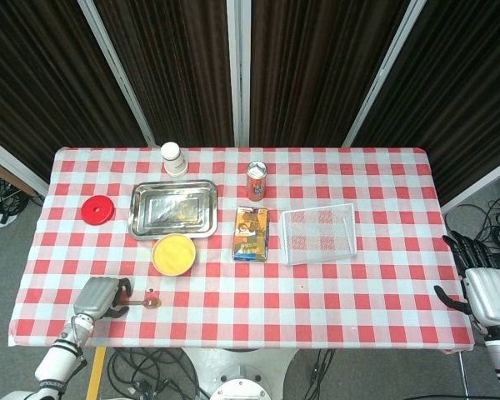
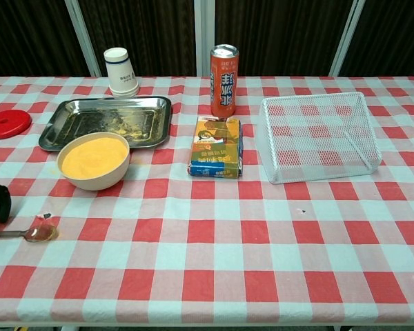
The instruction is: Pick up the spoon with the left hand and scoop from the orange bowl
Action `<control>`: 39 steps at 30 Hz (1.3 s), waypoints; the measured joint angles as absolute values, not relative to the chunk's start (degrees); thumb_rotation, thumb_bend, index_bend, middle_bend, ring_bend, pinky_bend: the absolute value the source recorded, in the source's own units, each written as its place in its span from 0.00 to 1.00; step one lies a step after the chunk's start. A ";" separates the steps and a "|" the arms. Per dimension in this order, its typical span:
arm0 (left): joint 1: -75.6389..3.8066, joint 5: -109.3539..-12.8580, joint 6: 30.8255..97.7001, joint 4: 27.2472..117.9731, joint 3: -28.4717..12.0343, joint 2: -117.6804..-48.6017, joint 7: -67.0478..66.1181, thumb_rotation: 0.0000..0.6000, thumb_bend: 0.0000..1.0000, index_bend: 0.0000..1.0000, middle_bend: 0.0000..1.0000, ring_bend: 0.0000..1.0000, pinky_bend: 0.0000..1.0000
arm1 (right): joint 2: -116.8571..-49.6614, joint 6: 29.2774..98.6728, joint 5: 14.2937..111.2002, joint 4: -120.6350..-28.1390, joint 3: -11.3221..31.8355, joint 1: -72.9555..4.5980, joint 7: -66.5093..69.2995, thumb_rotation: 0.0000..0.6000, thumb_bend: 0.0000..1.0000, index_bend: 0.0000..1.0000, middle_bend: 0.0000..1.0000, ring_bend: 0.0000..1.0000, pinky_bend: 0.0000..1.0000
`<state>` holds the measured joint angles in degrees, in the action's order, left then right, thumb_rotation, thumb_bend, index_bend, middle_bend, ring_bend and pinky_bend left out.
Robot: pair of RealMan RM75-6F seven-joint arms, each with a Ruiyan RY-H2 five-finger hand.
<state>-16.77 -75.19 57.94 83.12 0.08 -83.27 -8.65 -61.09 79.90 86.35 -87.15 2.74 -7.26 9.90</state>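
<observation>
Now, this is what you have in front of you.
Left robot hand: your left robot hand (image 1: 100,296) is over the near-left part of the desk (image 1: 375,292), at the handle end of the spoon. Its fingers (image 2: 1,198) are curled and dark in the chest view. I cannot tell if they already touch or pinch the handle.
Spoon: the spoon (image 1: 147,302) lies flat on the checked cloth, bowl end to the right, handle to the left toward your hand. It is just on the near side of the orange bowl.
Orange bowl: the orange bowl (image 1: 173,254) stands on the desk, filled with yellow-orange content, just near of the metal tray (image 1: 173,208).
Right robot hand: your right robot hand (image 1: 486,287) is beyond the right edge of the desk, fingers spread, holding nothing.
Other things: a red lid (image 1: 97,209) is left of the tray, a white cup (image 1: 174,158) is far of it. A can (image 1: 257,181), a box (image 1: 252,233) and a wire basket (image 1: 318,233) are in the middle.
</observation>
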 measured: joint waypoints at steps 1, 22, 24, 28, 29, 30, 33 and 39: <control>-16.75 -75.17 58.03 83.08 0.23 -83.39 -8.78 1.00 0.27 0.58 0.84 0.87 0.94 | -61.12 79.88 86.30 -87.12 2.75 -7.26 9.91 1.00 0.21 0.00 0.02 0.00 0.00; -17.45 -74.00 57.60 83.06 1.38 -83.12 -9.24 1.00 0.40 0.63 0.87 0.88 0.94 | -61.16 80.05 86.38 -87.25 2.64 -7.14 9.72 1.00 0.20 0.00 0.02 0.00 0.00; -17.35 -74.30 58.21 83.04 1.40 -83.14 -9.10 1.00 0.40 0.65 0.87 0.88 0.94 | -61.13 80.10 86.41 -87.31 2.65 -7.13 9.69 1.00 0.21 0.00 0.02 0.00 0.00; -17.18 -74.76 59.47 83.70 1.26 -82.43 -9.06 1.00 0.41 0.65 0.87 0.89 0.94 | -61.02 80.41 86.54 -87.41 2.71 -7.09 9.61 1.00 0.21 0.00 0.02 0.00 0.00; -17.17 -74.88 59.85 84.04 1.17 -82.08 -9.16 1.00 0.41 0.65 0.87 0.89 0.94 | -60.97 80.51 86.58 -87.42 2.74 -7.08 9.56 1.00 0.21 0.00 0.02 0.00 0.00; -17.20 -75.08 60.36 84.56 0.98 -81.48 -9.37 1.00 0.41 0.65 0.87 0.89 0.94 | -60.91 80.58 86.62 -87.44 2.76 -7.07 9.49 1.00 0.20 0.00 0.02 0.00 0.00; -17.63 -75.52 61.34 86.03 0.06 -79.45 -9.93 1.00 0.41 0.65 0.88 0.89 0.94 | -60.63 80.78 86.93 -87.62 2.80 -7.12 9.15 1.00 0.20 0.00 0.02 0.00 0.00; -20.88 -75.15 61.73 89.02 -4.12 -74.72 -12.07 1.00 0.41 0.65 0.88 0.89 0.94 | -59.95 82.05 87.13 -88.15 3.19 -6.91 8.57 1.00 0.20 0.00 0.02 0.00 0.00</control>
